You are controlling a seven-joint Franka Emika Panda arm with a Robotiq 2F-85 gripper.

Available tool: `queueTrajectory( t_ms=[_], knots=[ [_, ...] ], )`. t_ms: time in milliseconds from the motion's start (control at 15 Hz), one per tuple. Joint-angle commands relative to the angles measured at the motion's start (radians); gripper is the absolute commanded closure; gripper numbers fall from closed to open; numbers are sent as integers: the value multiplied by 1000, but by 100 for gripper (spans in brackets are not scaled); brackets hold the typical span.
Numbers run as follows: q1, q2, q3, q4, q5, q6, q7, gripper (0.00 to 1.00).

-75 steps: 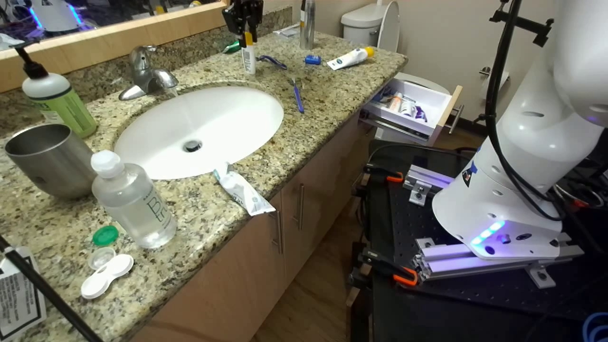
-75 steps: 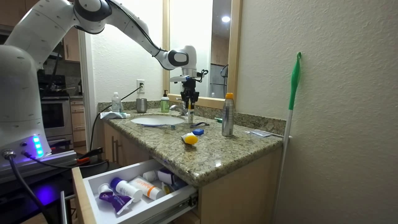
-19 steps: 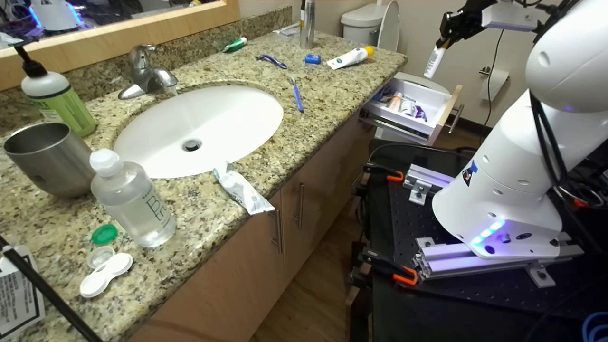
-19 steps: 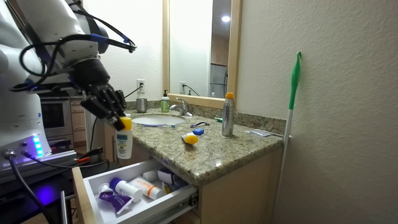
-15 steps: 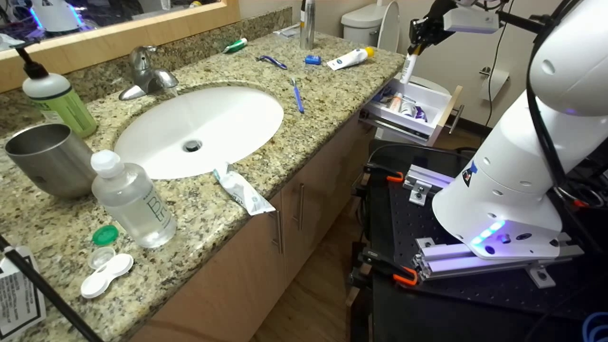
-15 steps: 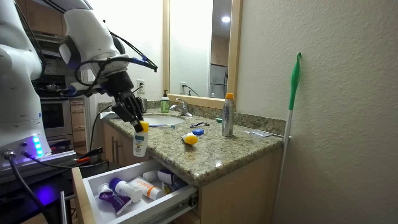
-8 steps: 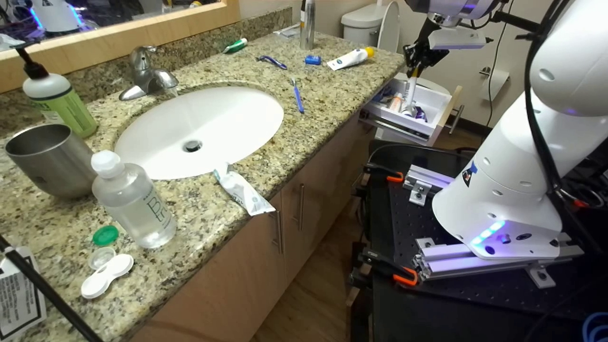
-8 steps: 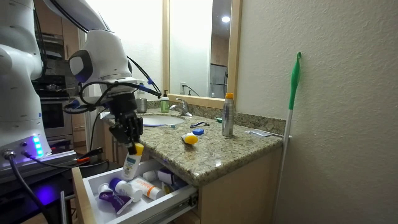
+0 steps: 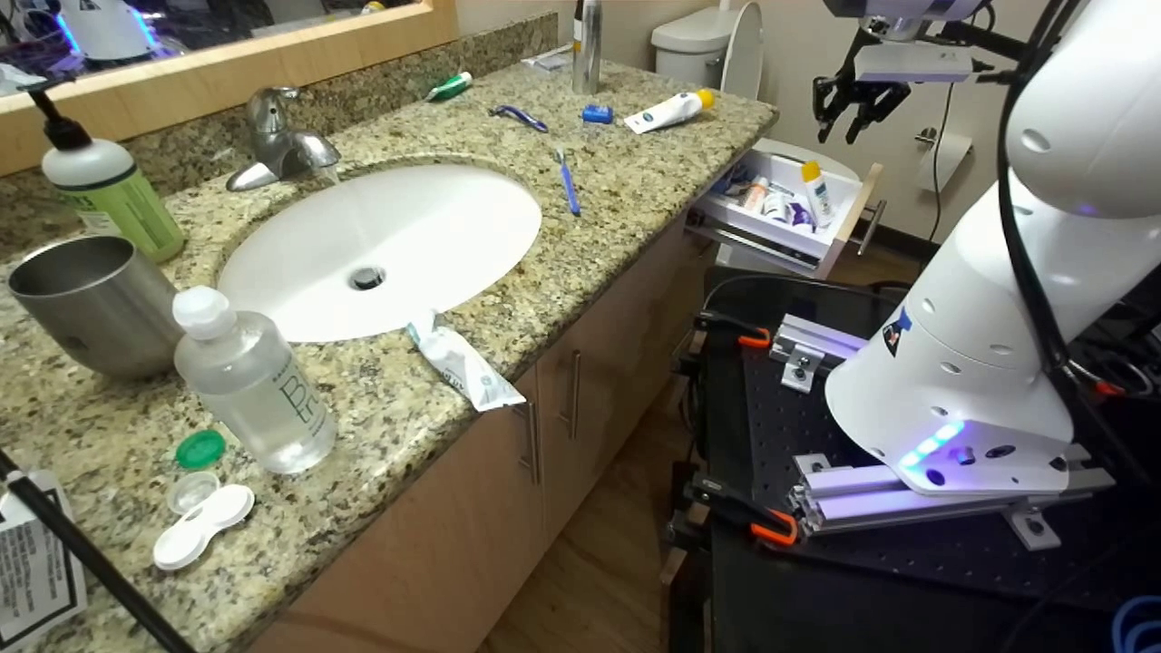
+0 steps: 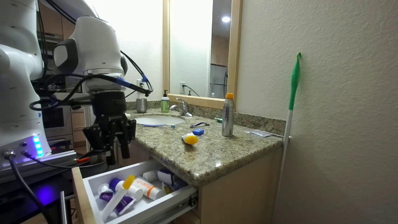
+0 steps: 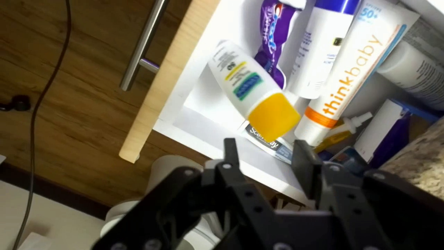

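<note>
My gripper (image 11: pixel 266 144) stands open above the pulled-out drawer (image 10: pixel 155 212), with nothing between its fingers. Inside that drawer a white bottle with a yellow cap (image 11: pixel 239 76) leans at a slant, its cap end raised, in an exterior view (image 10: pixel 116 200). It lies nearest the drawer's wooden front, partly over a purple toothpaste tube (image 11: pixel 274 31). Beside them are a white bottle with a blue cap (image 11: pixel 319 52) and a "thinkbaby" tube (image 11: pixel 350 78). The gripper (image 9: pixel 838 138) hangs apart from all of these in both exterior views.
The granite counter's corner (image 10: pixel 199 174) juts out beside the drawer. On the counter are a silver spray can (image 10: pixel 228 121), a yellow-capped tube (image 9: pixel 667 112), a blue box (image 9: pixel 597 113), a razor (image 9: pixel 519 117) and a toothbrush (image 9: pixel 568 184). The drawer handle (image 9: pixel 871 227) sticks outward.
The yellow-capped bottle was carried from beside the sink to the drawer and lowered in. Within the last half second the gripper let go of it, opened and rose.
</note>
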Motion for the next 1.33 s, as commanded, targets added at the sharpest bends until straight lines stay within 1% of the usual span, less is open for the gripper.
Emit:
queueTrajectory(
  t_ms=[0, 133, 333, 400, 467, 533, 667, 867, 1000, 1133, 1267],
  knots=[
    [-1, -3, -3, 9, -20, -12, 27, 47],
    [0, 0, -3, 18, -19, -21, 34, 36],
    [0, 6, -3, 20, -19, -24, 36, 36],
    [3, -5, -2, 31, -48, -76, -1, 11],
    [2, 14, -11, 46, -93, -116, -29, 10],
    [-13, -9, -24, 36, -127, -141, -71, 4],
    [-40, -35, -58, 12, -188, -163, -143, 0],
    [-70, -28, -121, -4, -254, -164, -206, 0],
    [-85, -12, -149, -10, -281, -166, -239, 0],
    [-85, 8, -159, -7, -281, -156, -226, 0],
    [-78, -3, -160, -1, -275, -156, -213, 0]
  ],
)
